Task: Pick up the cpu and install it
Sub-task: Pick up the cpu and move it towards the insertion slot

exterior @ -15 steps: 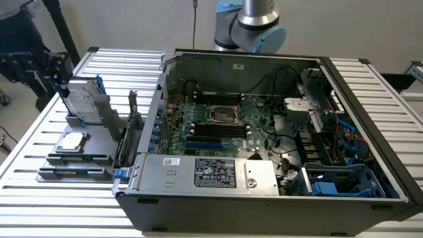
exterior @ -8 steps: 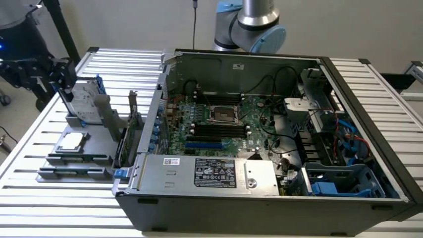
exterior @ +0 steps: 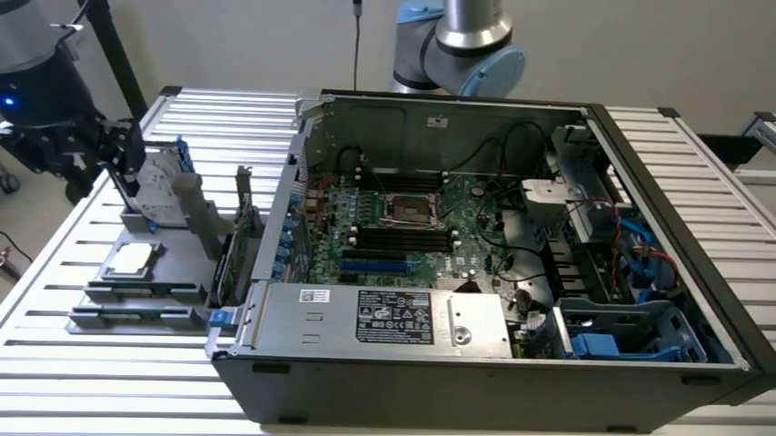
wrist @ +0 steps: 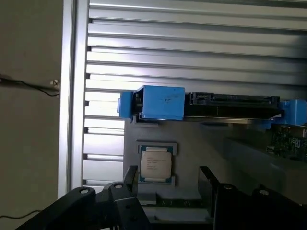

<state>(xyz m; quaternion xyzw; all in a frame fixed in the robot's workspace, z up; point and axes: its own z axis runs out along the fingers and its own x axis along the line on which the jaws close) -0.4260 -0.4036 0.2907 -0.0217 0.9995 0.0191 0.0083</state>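
The cpu point(exterior: 133, 260) point(wrist: 155, 165), a small flat square chip with a silver-grey metal top, lies flat in a grey plastic holder tray point(exterior: 176, 269), on the exterior view's left of the open black computer case point(exterior: 485, 372). The black gripper point(exterior: 119, 162) point(wrist: 168, 175) hovers above the cpu, its fingers spread and empty. Inside the case, a square metal socket point(exterior: 410, 211) sits on the green motherboard.
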